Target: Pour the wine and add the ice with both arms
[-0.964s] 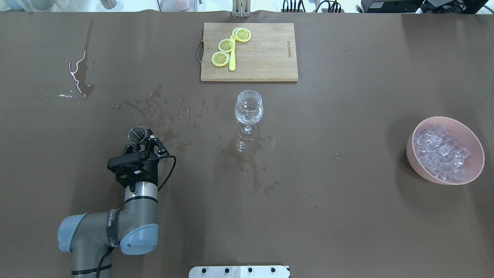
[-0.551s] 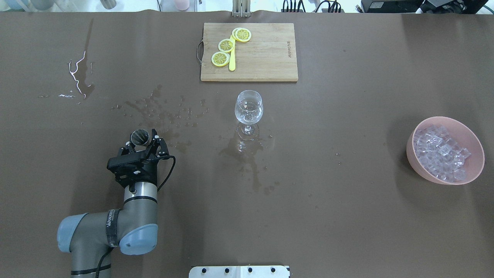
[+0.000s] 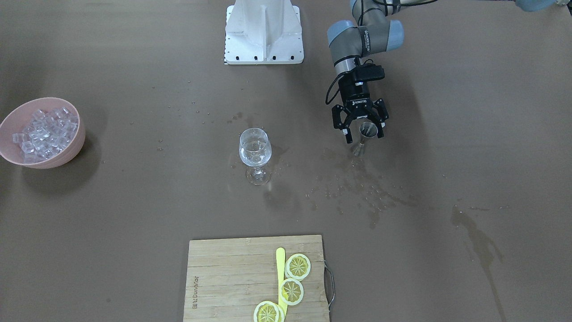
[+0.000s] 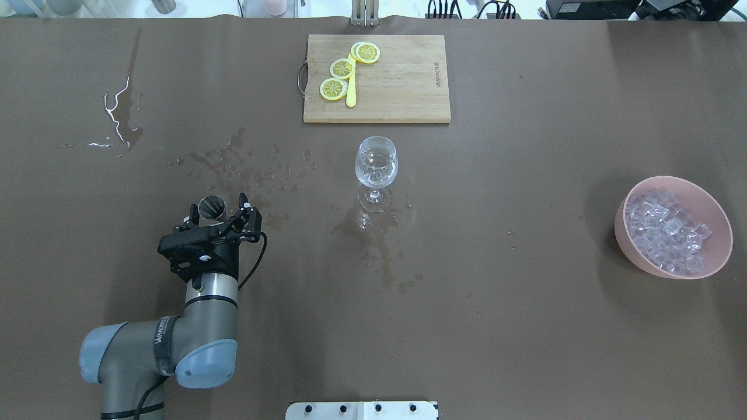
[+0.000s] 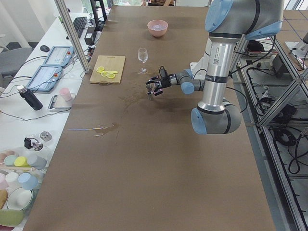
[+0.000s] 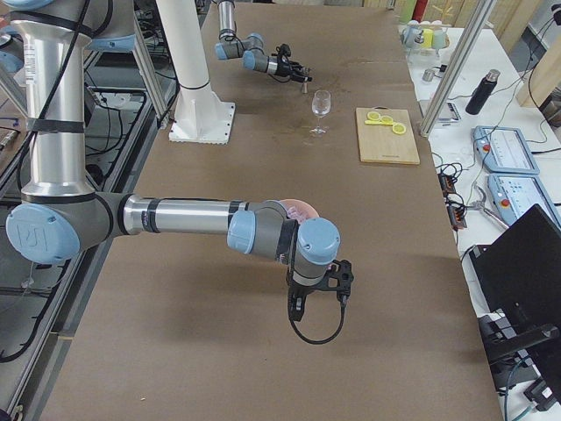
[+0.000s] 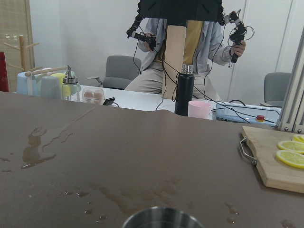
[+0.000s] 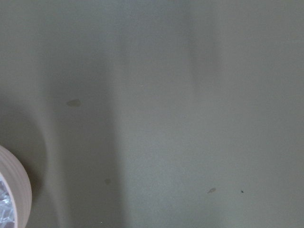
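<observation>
Your left gripper (image 4: pixel 220 211) sits low, fingers (image 4: pixel 248 213) spread wide, while your right arm (image 6: pixel 184 217) stretches out level with the right gripper (image 6: pixel 326 279) pointing down, wide open and empty.

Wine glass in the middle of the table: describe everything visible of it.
The wine glass is clear and stemmed: a rounded bowl, a short stem, a round foot. It stands upright near the middle of the table, on the robot's side of the wooden cutting board and apart from it. The bowl holds some clear liquid. Wet patches darken the table by its foot. Nothing but the table touches it.
</observation>
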Available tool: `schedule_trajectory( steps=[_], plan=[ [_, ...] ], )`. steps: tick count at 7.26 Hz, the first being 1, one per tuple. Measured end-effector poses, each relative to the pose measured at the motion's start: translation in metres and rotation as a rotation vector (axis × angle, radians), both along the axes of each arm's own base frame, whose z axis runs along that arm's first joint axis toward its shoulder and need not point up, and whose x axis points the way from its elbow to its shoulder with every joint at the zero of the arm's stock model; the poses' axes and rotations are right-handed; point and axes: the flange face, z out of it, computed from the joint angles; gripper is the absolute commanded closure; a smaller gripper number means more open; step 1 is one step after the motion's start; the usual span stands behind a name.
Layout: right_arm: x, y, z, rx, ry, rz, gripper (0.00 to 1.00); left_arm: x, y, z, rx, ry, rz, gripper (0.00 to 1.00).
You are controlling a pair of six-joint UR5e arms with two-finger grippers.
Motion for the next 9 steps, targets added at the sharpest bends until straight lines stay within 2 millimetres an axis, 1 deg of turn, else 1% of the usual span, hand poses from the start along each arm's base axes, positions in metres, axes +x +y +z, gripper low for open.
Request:
schedule_trajectory(
  steps=[2, 3, 4, 6, 8, 9],
  plan=[
    [0.000, 0.000, 0.000, 0.001, 0.000, 0.000, 0.00, -0.029, 0.007, -0.011, -0.009, -0.006, 0.037, 0.02],
    [0.000, -0.001, -0.001, 0.003, 0.000, 0.000, 0.00, -0.041, 0.010, -0.020, -0.012, -0.003, 0.056, 0.02],
    [0.000, -0.002, -0.004, 0.009, -0.001, 0.000, 0.00, -0.053, 0.013, -0.037, -0.008, 0.010, 0.077, 0.03],
    [-0.001, -0.009, -0.025, 0.050, -0.003, -0.001, 0.00, -0.077, 0.019, -0.076, 0.014, 0.023, 0.117, 0.03],
    [-0.008, -0.030, -0.051, 0.105, 0.007, -0.022, 0.00, -0.092, 0.018, -0.100, 0.009, 0.022, 0.173, 0.03],
    [-0.012, -0.040, -0.070, 0.133, 0.004, -0.020, 0.00, -0.100, 0.012, -0.107, -0.001, 0.022, 0.197, 0.03]
  ],
)
